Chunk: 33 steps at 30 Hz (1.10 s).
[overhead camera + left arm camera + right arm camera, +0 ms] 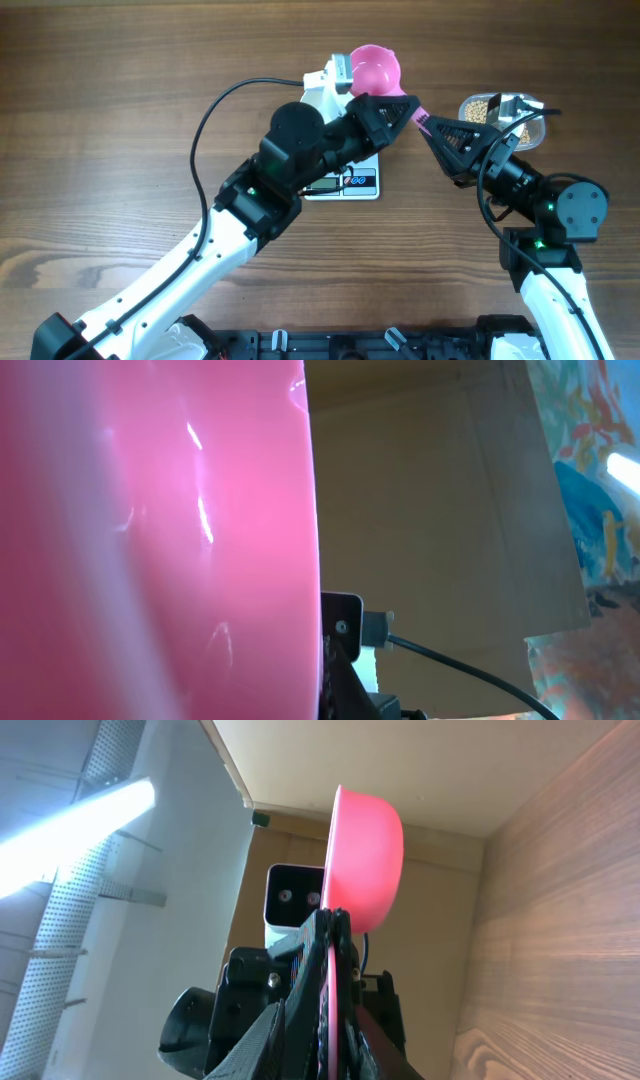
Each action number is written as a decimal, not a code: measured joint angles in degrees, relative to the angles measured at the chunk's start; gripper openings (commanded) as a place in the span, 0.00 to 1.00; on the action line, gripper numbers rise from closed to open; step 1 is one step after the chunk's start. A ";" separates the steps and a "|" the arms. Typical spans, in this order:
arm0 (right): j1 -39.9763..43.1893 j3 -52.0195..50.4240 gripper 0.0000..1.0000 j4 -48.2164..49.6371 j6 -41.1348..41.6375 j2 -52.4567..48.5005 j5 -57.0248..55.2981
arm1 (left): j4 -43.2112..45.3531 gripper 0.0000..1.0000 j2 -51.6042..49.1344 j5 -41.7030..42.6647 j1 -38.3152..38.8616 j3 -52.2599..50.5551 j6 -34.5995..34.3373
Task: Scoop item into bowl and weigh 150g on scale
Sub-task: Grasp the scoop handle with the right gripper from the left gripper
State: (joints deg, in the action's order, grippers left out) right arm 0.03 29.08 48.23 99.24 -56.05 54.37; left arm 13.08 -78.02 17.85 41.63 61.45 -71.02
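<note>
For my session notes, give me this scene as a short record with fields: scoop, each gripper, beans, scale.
scoop: pink scoop, held by the left arm
left gripper: shut on the scoop's handle
right gripper: part open around the handle's end
beans: in clear tub
scale: partly hidden under left arm, display showing

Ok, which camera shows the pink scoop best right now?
Overhead. It shows most of the pink scoop: its bowl beyond the scale and its handle tip poking out to the right. The left wrist view shows only a close pink wall filling its left half. The right wrist view shows the bowl edge-on.
</note>
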 measured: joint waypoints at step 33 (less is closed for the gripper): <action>0.26 0.09 0.05 -5.05 -4.26 0.02 -3.63 | -2.01 1.00 0.00 0.22 0.33 0.22 2.86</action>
State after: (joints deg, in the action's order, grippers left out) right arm 0.30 29.17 43.18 94.98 -56.03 50.74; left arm 11.07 -78.02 18.06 41.95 61.67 -68.16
